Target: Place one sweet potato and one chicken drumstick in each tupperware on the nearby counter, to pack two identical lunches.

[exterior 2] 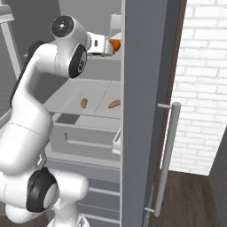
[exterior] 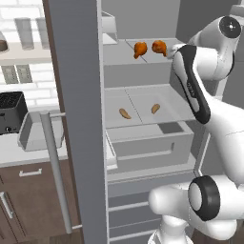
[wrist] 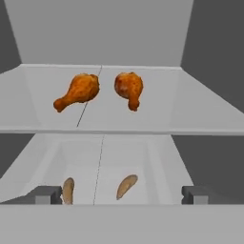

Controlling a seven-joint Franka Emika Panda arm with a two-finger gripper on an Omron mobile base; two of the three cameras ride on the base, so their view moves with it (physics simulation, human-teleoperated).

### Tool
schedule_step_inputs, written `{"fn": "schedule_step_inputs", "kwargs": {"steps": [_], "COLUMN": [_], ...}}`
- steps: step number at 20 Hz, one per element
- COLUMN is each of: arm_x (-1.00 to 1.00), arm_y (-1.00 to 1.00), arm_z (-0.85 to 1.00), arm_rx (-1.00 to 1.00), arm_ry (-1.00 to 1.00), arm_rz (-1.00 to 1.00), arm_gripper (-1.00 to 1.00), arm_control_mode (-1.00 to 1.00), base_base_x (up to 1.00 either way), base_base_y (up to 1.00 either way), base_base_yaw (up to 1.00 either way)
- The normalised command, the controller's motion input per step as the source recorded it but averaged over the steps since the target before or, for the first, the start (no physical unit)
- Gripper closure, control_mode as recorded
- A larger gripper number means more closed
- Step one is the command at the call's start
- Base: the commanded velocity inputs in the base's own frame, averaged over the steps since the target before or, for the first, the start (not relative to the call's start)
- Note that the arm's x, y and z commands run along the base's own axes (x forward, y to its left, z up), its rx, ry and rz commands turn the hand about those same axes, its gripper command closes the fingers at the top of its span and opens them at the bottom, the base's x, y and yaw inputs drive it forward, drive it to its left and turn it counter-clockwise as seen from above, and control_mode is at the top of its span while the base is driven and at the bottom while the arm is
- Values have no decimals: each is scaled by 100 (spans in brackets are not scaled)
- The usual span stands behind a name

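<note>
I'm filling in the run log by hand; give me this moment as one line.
phase: reaching into fridge | gripper: open, empty | upper shelf: two chicken drumsticks | lower shelf: two sweet potatoes | tupperware: on counter, nothing packed

No legible text, labels, brands, numbers or signs anywhere.

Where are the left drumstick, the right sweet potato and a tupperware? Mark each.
left drumstick (wrist: 78,91): hand view, upper fridge shelf, on its meaty end.
right sweet potato (wrist: 126,186): hand view, lower shelf, mid-body.
tupperware (exterior: 32,133): left base view, on the counter by the toaster, on its near wall.
</note>
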Motion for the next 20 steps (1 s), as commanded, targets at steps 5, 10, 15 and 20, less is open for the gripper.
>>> {"fn": "schedule_step_inputs", "kwargs": {"steps": [5, 10, 15, 20], "arm_x": [65, 63, 61, 65], "arm_y": [-4, -6, -12, -17], "arm_z": [-1, -6, -16, -12], "arm_rx": [0, 0, 0, 0], "arm_ry": [7, 5, 7, 2], "arm_rz": [0, 0, 0, 0], "arm_gripper": [-100, -100, -100, -100], "arm_control_mode": [-100, -100, -100, -100], "base_base_x": [0, 0, 0, 0], "base_base_y": [0, 0, 0, 0], "base_base_yaw": [0, 0, 0, 0]}}
